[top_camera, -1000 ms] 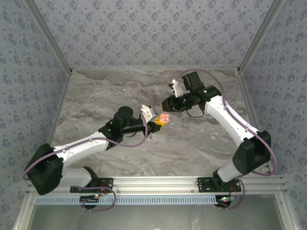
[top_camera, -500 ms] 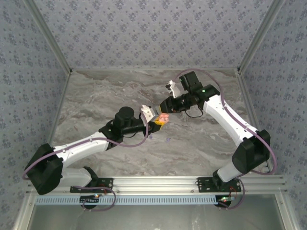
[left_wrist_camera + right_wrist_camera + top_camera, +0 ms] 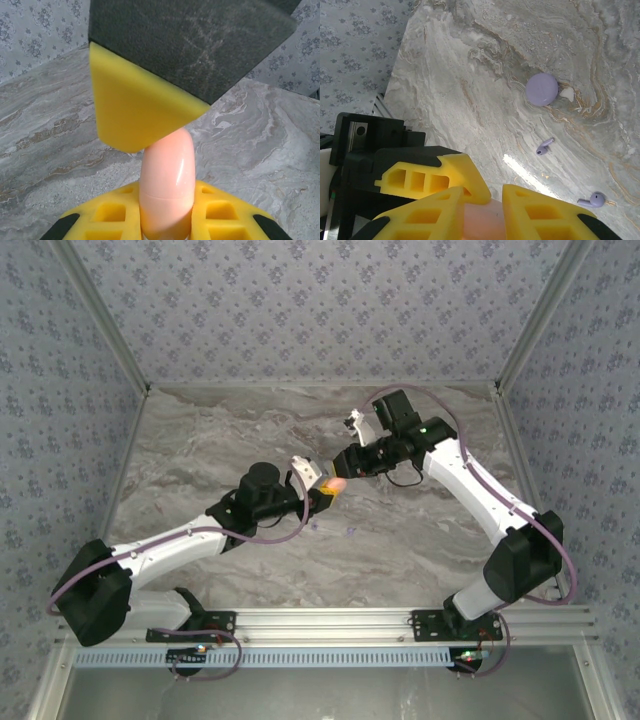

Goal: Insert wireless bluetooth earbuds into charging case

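grippers meet above the middle of the counter [image 3: 200, 440] in the top view. the left gripper [image 3: 328, 490] clamps a salmon-pink case [image 3: 338, 484], and the right gripper [image 3: 347, 472] is against its far side. one of the lilac earbuds [image 3: 350, 532] lies loose toward the near edge.

in the left wrist view the case stands on edge between the left fingers [image 3: 225, 215] with its seam closed and its contents unseen. a right finger [image 3: 135, 115] touches its top.

in the right wrist view the right fingers [image 3: 545, 215] sit narrow, touching the case on both sides. beyond them a shut purple disc [image 3: 541, 89] and two earbuds [image 3: 544, 146] [image 3: 592, 200] lie on the counter, well apart from the grippers.
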Robot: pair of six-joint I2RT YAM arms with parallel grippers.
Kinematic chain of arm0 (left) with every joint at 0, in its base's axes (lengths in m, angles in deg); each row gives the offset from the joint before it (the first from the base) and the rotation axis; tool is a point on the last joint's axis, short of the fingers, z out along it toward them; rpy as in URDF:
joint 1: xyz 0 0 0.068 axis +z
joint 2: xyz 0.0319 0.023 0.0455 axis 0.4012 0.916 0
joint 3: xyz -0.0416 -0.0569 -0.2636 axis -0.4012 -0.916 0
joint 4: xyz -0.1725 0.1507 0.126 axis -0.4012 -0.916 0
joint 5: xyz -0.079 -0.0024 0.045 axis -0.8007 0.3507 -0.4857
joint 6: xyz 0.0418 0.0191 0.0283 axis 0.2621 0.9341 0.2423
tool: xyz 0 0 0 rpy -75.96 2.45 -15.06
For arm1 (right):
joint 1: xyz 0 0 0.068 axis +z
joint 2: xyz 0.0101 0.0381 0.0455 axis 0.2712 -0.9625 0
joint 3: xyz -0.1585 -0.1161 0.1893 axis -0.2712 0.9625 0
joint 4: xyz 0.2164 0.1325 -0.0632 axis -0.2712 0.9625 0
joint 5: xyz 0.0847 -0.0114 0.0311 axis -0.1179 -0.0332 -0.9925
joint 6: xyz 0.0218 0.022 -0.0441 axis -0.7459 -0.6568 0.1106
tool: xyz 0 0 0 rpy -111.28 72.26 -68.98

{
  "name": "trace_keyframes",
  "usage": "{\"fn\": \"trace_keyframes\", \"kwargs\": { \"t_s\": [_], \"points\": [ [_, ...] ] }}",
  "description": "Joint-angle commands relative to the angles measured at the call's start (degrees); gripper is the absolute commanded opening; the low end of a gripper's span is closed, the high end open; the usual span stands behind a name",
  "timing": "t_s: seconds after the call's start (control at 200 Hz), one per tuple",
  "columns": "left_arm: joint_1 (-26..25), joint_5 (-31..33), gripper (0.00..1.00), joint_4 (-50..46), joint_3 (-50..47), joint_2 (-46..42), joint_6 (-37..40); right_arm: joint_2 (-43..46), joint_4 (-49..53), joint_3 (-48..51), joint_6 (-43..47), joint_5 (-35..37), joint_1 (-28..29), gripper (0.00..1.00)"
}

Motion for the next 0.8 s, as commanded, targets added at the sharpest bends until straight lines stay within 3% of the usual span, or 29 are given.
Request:
{"fn": "trace_keyframes", "kwargs": {
  "t_s": [0.0, 0.225, 0.48, 0.795],
  "points": [
    [0.59, 3.08, 0.15, 1.85, 1.96, -0.62, -1.32, 1.04, 2.67, -1.14, 0.84, 1.2, 0.47, 0.29],
    [4.61, 5.92, 0.16, -0.44, 2.82, 0.5, -10.57, 5.03, -0.18, 1.91, -3.88, 12.6, -3.39, 0.31],
    [11.22, 8.92, 0.19, -9.36, 6.76, 3.66, -22.39, 10.52, -1.41, 8.18, -7.24, 14.74, -11.34, 0.33],
    [19.36, -3.01, 0.22, -30.85, 25.27, 20.63, -28.7, 13.74, -0.39, 13.06, -7.07, 15.05, -14.22, 0.33]
  ]
}}
